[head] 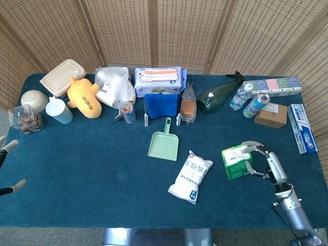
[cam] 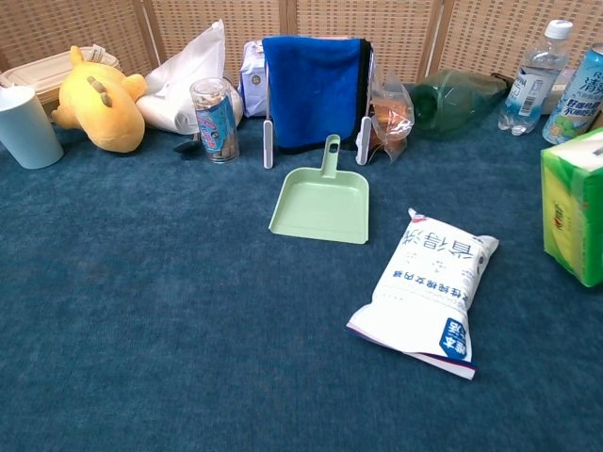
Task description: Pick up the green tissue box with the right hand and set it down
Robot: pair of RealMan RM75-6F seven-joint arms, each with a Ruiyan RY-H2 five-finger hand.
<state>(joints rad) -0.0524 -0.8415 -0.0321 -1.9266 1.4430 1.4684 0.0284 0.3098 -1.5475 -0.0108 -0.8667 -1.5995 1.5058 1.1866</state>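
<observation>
The green tissue box (head: 236,162) is at the right side of the blue table, right of the white bag (head: 190,176). My right hand (head: 265,163) grips it from the right, fingers wrapped over its top and front. In the chest view only the box (cam: 575,205) shows at the right edge, and the hand is out of frame. Whether the box touches the cloth I cannot tell. Only the fingertips of my left hand (head: 9,165) poke in at the far left edge, spread apart and holding nothing.
A green dustpan (head: 164,142) lies left of the box, behind the bag. At the back right stand a water bottle (head: 239,96), a can (head: 256,105), a cardboard box (head: 271,115) and a toothpaste box (head: 303,128). A yellow plush (head: 84,96) and cup (head: 59,109) sit far left.
</observation>
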